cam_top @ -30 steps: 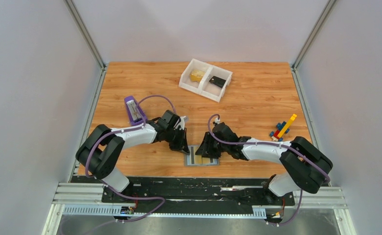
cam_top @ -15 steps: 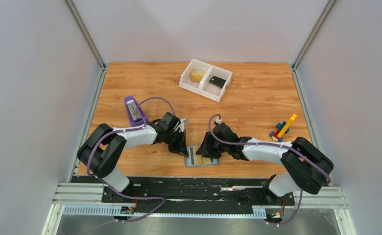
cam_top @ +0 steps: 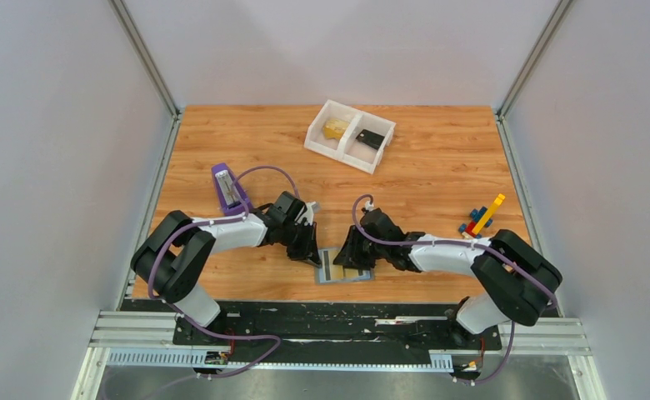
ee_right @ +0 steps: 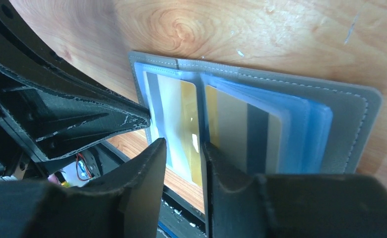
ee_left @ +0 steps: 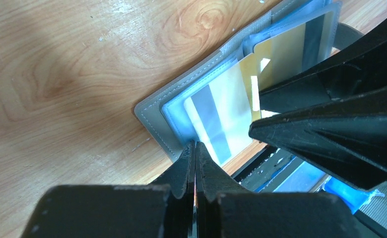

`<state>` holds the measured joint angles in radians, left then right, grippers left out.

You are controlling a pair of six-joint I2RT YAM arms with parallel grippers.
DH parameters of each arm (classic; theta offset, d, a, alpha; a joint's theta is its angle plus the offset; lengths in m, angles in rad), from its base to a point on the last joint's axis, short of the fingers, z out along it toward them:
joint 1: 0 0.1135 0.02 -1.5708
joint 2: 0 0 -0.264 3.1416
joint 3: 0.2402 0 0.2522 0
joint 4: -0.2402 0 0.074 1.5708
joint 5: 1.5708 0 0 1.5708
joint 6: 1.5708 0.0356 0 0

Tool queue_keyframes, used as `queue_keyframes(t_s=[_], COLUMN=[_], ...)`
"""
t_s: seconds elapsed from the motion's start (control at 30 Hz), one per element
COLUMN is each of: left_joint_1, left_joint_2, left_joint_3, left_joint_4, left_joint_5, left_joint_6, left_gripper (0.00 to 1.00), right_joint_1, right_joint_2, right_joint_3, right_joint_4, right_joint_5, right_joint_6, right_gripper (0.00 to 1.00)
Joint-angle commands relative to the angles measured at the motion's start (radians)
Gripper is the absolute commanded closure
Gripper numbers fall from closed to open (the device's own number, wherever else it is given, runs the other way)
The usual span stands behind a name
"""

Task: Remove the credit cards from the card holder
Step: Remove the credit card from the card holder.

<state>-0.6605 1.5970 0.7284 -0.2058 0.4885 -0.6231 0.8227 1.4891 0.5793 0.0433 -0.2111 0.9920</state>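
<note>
- Top external view: the card holder lies open and flat on the table near its front edge, between the two arms. The left gripper comes down on its left end and the right gripper covers its right part (the cards are mostly hidden from here). A white tray stands well apart at the far side. It has a yellow thing in its left compartment and a small black piece in its right one. A purple object sits beside the left arm, and coloured blocks sit beside the right arm.
- Left wrist view: the left gripper has its fingers pressed together with nothing seen between them. Its tips rest on the near edge of the left panel of the card holder. The credit cards sit in clear, blue-tinted sleeves; one looks pale with a dark stripe, another gold-yellow. The right gripper reaches in from the right, its tips over the sleeves near the fold.
- Right wrist view: the right gripper has its fingers apart with a narrow gap, poised over the fold. A gold-yellow strip of the credit cards shows through that gap; I cannot tell whether the fingers touch it. The card holder is spread flat, with cards in both panels. The left gripper meets the left panel's edge.
</note>
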Motion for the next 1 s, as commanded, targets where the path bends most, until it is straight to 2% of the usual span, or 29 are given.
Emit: queue_keyframes(t_s=[0.0,0.17,0.33,0.8,0.97], left_joint_1=[-0.004,-0.004,-0.004,-0.004,-0.004], left_joint_2=[0.026,0.039,0.037,0.001,-0.042], left_joint_3=[-0.029,-0.021,-0.019,0.015,0.04], left_joint_4=[-0.014,-0.025,-0.027,-0.063,-0.078], left_joint_5=[-0.078,-0.096,-0.094,-0.088,-0.05], left_joint_6=[0.03,0.039,0.039,0.047,0.029], left_gripper=[1.0,1.0,1.0,1.0,0.9], right_joint_1=[0.004,-0.001,-0.02,-0.054,-0.055], right_joint_2=[0.008,-0.058,-0.112,-0.325,-0.376], right_joint_3=[0.01,-0.018,-0.066,-0.139,-0.122], right_joint_4=[0.023,0.03,0.075,0.013,-0.04], right_joint_5=[0.004,0.022,-0.011,0.009,0.041], right_joint_6=[-0.016,-0.031,-0.035,-0.057,-0.084], right_gripper=[0.72,0.99,1.0,1.0,1.0])
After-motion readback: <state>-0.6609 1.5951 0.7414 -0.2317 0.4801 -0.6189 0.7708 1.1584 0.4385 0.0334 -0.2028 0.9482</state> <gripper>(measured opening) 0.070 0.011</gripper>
